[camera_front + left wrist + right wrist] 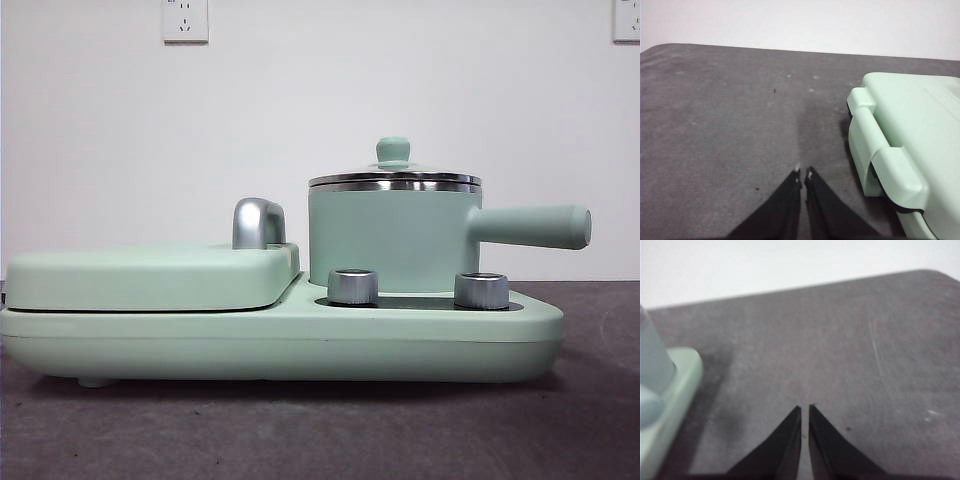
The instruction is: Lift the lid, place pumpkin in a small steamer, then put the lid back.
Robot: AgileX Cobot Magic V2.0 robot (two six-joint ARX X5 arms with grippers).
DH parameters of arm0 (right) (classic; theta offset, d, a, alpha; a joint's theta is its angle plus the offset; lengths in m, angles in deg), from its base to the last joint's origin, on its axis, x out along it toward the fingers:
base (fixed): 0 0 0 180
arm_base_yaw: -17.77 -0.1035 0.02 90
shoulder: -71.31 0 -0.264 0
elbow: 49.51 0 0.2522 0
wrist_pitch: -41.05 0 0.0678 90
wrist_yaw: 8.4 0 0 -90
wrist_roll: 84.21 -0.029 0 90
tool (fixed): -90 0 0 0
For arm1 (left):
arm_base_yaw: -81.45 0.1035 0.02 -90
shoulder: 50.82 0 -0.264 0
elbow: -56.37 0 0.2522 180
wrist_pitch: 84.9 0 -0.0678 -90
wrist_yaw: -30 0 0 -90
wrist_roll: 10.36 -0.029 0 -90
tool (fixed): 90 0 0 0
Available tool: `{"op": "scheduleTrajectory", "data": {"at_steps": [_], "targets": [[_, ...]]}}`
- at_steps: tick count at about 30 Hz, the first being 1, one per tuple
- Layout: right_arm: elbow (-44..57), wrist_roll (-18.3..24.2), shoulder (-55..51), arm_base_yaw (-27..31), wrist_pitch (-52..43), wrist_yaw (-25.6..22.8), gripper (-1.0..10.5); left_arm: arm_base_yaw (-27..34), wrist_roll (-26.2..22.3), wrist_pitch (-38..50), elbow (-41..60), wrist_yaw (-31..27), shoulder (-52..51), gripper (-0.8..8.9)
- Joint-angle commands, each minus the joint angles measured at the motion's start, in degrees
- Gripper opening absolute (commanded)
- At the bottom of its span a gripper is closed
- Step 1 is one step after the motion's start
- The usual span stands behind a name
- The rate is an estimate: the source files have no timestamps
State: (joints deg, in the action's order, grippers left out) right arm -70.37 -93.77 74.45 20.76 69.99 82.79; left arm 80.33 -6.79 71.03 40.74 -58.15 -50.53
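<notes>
The small steamer (392,238) stands on the right half of a mint-green cooker base (280,340), its long side handle (530,226) pointing right. The lid (394,178) sits on the pot, its mint-green knob (393,150) on top. The pumpkin is not in view. My left gripper (803,174) is shut and empty above the grey table, beside the cooker's left end (900,150). My right gripper (805,409) is shut and empty above the table, beside the cooker's right corner (675,390). Neither arm shows in the front view.
A flat mint-green griddle cover (150,275) with a chrome handle (258,222) fills the cooker's left half. Two chrome dials (352,286) (481,290) sit in front of the pot. A white wall with sockets (185,20) stands behind.
</notes>
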Motion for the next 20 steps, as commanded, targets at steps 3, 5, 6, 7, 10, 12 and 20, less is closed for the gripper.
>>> {"op": "scheduleTrajectory", "data": {"at_steps": [3, 5, 6, 7, 10, 12, 20], "targets": [[2.0, 3.0, -0.4, 1.0, -0.6, -2.3, 0.2, 0.1, -0.9, -0.4, 1.1, 0.0, -0.1, 0.2], [2.6, 3.0, -0.4, 1.0, -0.6, -2.8, 0.2, 0.1, -1.0, -0.4, 1.1, 0.0, -0.1, 0.2], [2.9, 3.0, -0.4, 1.0, -0.6, -2.8, 0.2, 0.1, -1.0, -0.4, 1.1, 0.0, -0.1, 0.2], [3.1, 3.0, -0.4, 1.0, -0.6, -2.8, 0.2, 0.1, -1.0, -0.4, 1.1, 0.0, -0.1, 0.2], [3.5, 3.7, -0.4, 1.0, -0.3, -2.8, 0.2, 0.1, -1.0, -0.4, 1.1, 0.0, -0.1, 0.2], [3.8, 4.7, -0.4, 1.0, -0.2, -2.8, 0.2, 0.1, -1.0, -0.4, 1.1, 0.0, -0.1, 0.2], [4.7, 4.7, -2.9, 0.9, -0.5, -2.1, 0.2, 0.1, -1.0, -0.4, 1.1, 0.0, -0.1, 0.2]]}}
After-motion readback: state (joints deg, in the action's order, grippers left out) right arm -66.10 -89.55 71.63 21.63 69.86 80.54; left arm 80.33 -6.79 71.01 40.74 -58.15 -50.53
